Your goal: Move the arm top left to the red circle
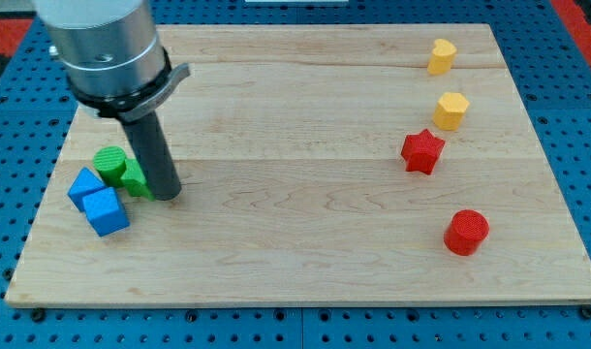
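The red circle [466, 232] is a short red cylinder at the view's lower right of the wooden board [305, 262]. My tip [167, 195] rests on the board at the view's left, far from the red circle. It sits just right of a green block [134, 180], partly hidden behind the rod, and a green cylinder [109, 162].
Two blue blocks [84, 184] [106, 210] lie left of and below the green ones. A red star [422, 150] sits above the red circle. A yellow hexagon [451, 110] and a yellow block [442, 56] lie at the view's upper right.
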Available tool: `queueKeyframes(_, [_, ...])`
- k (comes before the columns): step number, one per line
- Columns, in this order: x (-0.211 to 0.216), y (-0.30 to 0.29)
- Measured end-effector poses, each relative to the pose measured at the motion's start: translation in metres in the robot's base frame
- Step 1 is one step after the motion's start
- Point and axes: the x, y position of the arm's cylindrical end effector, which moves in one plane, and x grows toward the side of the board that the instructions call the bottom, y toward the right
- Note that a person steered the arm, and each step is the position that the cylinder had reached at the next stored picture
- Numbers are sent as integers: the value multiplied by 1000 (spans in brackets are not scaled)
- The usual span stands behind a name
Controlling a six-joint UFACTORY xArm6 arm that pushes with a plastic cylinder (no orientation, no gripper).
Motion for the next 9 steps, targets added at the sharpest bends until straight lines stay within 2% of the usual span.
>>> queueKeyframes(1, [1, -6])
queueKeyframes(2, [-3, 17])
queueKeyframes(3, [-27, 67])
queueKeyframes(4, [-27, 87])
queueKeyframes(7, [-27, 100])
queueKeyframes(9, [-27, 136])
